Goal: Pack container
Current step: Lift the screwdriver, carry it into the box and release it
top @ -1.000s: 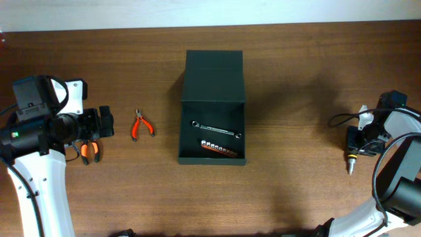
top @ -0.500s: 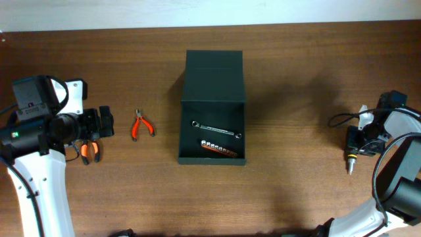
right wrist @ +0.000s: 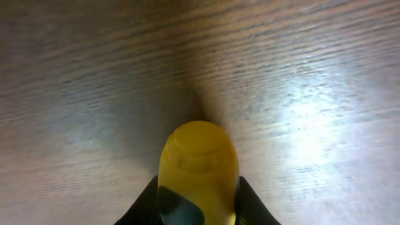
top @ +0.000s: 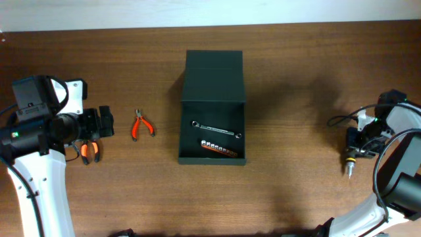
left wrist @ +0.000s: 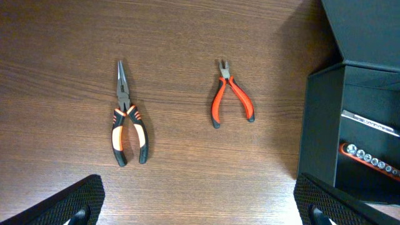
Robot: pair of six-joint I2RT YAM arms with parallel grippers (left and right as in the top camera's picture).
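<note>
Far left, the left gripper (top: 102, 123) hangs over the table with its jaws spread wide, nothing in them. Just under it are black-and-orange long-nose pliers (left wrist: 128, 125), with small red pliers (left wrist: 231, 100) beside them. Dead centre on the table sits the container (top: 197, 139), lid (top: 214, 76) flopped open to the far side, with a wrench (top: 216, 129) and a socket strip (top: 219, 149) inside. Far right, the right gripper (top: 355, 143) is clamped narrow on a yellow-handled tool (right wrist: 199, 165).
</note>
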